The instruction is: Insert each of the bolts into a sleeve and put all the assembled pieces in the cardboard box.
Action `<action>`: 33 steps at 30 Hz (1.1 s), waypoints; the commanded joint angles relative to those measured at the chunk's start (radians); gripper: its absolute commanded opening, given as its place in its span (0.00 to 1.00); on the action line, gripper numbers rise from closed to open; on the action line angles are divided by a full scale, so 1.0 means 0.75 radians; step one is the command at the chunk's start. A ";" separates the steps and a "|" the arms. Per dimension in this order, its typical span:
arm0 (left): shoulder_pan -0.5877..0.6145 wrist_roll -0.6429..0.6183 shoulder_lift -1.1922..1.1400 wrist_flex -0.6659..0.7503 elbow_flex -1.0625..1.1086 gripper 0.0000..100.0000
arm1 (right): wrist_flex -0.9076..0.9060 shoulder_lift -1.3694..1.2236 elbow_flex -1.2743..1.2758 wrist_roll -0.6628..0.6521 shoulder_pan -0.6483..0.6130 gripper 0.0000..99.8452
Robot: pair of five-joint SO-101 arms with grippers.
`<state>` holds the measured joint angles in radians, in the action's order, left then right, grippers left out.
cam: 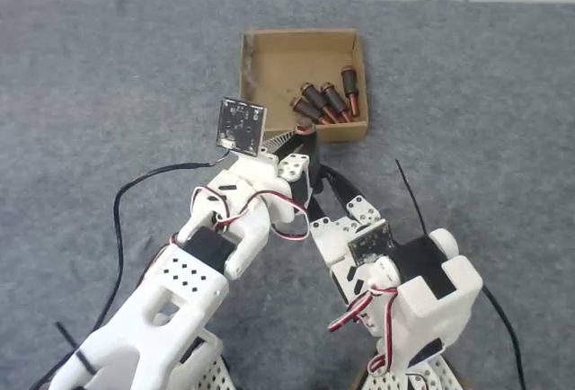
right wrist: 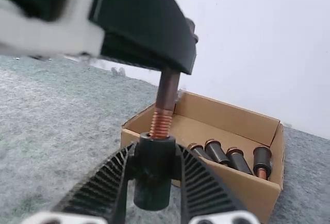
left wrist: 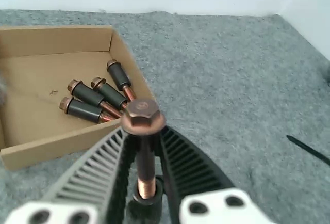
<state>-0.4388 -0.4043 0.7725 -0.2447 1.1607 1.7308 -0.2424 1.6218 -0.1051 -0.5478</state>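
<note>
Closest in, the right gripper (right wrist: 154,154) has its ribbed fingers pinched tight on a black sleeve (right wrist: 153,175), held upright with its mouth facing up. Straight above it comes the bolt (right wrist: 166,97), copper-coloured and upright, its threaded tip meeting the sleeve's mouth with most of the thread showing above the rim. And up top, the left gripper (right wrist: 139,22) has that bolt clamped by the shank. From the left wrist you look right down on it: hex head on top, grey fingers (left wrist: 183,154) closed on either side of the shank, sleeve just below the thread. Both are held off the grey mat (cam: 108,75), just beside the near wall of the box (cam: 269,57); from the high view the bolt head sits right at that wall's edge. Over in the box, four assembled pieces (cam: 328,101) lie side by side in the corner nearest the right arm, heads pointing away from the arms, copper tips poking out of their sleeves. Black cable (cam: 121,228) trails across the mat beside the left arm.
</note>
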 commanded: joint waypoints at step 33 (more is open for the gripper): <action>-0.153 -0.010 -0.002 0.043 0.144 0.01 | 0.036 0.226 0.072 -0.012 0.136 0.01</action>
<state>-0.5263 -0.3982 0.7864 -0.2156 1.2559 1.7292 -0.1335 1.6479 -0.1082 -0.4849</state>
